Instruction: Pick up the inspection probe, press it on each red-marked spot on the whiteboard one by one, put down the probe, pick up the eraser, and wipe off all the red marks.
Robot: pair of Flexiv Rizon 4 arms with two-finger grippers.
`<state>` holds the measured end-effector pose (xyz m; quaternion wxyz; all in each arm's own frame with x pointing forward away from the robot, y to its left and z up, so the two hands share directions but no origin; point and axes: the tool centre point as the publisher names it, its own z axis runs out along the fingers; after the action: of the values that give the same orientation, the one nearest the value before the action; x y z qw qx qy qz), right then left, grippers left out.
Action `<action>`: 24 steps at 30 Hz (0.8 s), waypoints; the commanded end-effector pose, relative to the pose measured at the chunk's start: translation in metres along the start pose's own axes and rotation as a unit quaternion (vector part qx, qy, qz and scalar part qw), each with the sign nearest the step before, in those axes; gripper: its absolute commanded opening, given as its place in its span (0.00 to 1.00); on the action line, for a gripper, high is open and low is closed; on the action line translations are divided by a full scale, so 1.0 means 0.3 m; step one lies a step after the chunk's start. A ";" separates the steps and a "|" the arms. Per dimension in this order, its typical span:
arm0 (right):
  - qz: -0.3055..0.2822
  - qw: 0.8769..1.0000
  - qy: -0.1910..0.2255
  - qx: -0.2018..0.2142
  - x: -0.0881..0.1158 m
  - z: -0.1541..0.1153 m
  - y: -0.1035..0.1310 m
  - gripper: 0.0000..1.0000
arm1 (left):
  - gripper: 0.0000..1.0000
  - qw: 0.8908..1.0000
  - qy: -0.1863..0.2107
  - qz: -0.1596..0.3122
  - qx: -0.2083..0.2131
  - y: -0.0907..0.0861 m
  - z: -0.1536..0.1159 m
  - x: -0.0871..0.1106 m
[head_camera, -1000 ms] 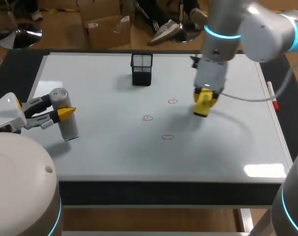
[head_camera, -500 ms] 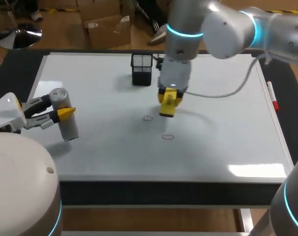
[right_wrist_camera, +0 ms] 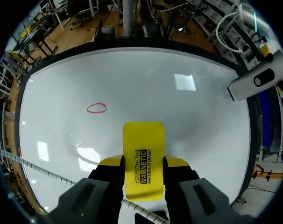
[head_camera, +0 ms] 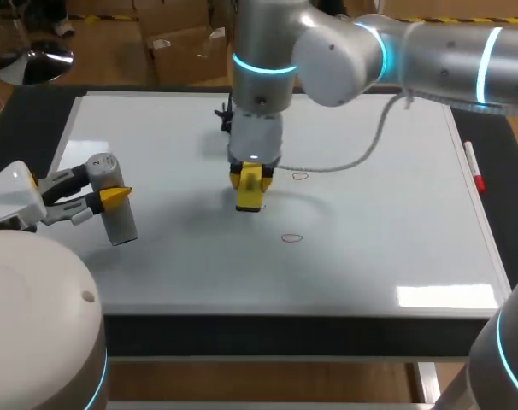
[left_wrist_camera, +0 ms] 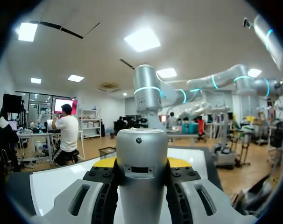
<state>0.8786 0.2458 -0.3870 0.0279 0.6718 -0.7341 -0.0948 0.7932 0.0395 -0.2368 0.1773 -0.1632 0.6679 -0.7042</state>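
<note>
From the head view, my right end effector (head_camera: 250,184) clamps the yellow eraser (head_camera: 250,198) at the middle of the whiteboard (head_camera: 387,248), with two red marks (head_camera: 300,177) nearby. My left end effector (head_camera: 112,195) grips the silver probe (head_camera: 115,218) upright at the board's left. Left wrist: the probe (left_wrist_camera: 142,177) is pinched between both fingers. Right wrist: the eraser (right_wrist_camera: 143,154) is held likewise, with one of the red marks (right_wrist_camera: 96,108) ahead.

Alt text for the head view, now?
The right gripper holds a yellow eraser at the whiteboard's middle; one red mark lies beside it, another nearer the front edge. At the board's left, the left gripper holds the silver inspection probe.
</note>
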 end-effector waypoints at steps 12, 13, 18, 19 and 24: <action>-0.006 0.997 0.081 0.001 -0.068 0.058 0.004 0.00 | 0.00 1.000 -0.001 0.000 0.000 -0.005 -0.001 0.001; -0.007 0.997 0.081 0.001 -0.066 0.059 0.004 0.00 | 0.00 1.000 -0.001 0.000 0.000 -0.005 -0.001 0.001; -0.009 0.997 0.075 0.002 -0.056 0.066 0.001 0.00 | 0.00 1.000 -0.001 0.000 0.000 -0.005 -0.001 0.001; -0.010 0.997 0.072 0.001 -0.054 0.069 0.001 0.00 | 0.00 1.000 -0.001 0.000 0.000 -0.005 -0.001 0.001; -0.015 0.998 0.063 -0.002 -0.049 0.086 -0.003 0.00 | 0.00 1.000 -0.001 0.000 0.000 -0.005 -0.001 0.001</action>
<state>0.8748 0.2652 -0.4083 0.0760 0.6868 -0.7211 -0.0510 0.7928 0.0401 -0.2363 0.1772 -0.1633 0.6680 -0.7041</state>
